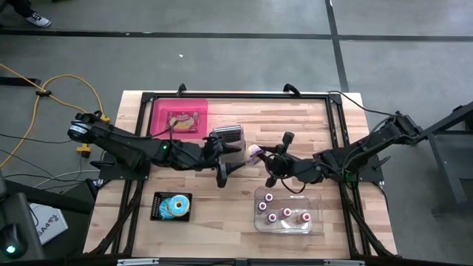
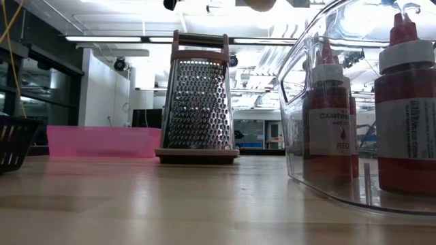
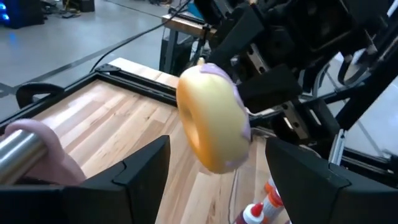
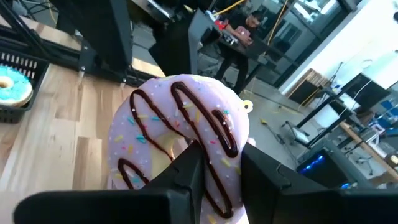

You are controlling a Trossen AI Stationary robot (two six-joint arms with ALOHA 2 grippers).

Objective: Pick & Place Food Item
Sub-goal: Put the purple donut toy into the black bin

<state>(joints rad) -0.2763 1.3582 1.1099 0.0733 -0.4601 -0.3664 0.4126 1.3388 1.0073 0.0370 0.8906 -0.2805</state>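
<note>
A ring doughnut with lilac icing, chocolate stripes and sprinkles (image 4: 180,118) is up in the air over the table's middle (image 1: 255,152), just right of the metal grater (image 1: 228,137). My right gripper (image 4: 219,163) comes in from the right and is shut on it. My left gripper (image 3: 217,177) is open and points at the doughnut's plain yellow underside (image 3: 211,118) from the left. Its fingers stand apart on either side, short of the doughnut, touching nothing. My right gripper pinches the doughnut's ring (image 4: 221,152) between its two fingers. One finger (image 4: 186,171) seems to sit in the hole, the other (image 4: 267,177) outside the rim. It comes roughly level from the table's right side. The doughnut is lifted clear and stands on edge.
A pink tray (image 1: 179,118) with a packaged item lies at the far left. A black basket (image 1: 172,207) with a blue-iced doughnut is near left. A clear bin (image 1: 288,210) of red bottles is near right. The grater (image 2: 197,95) stands upright beside both grippers.
</note>
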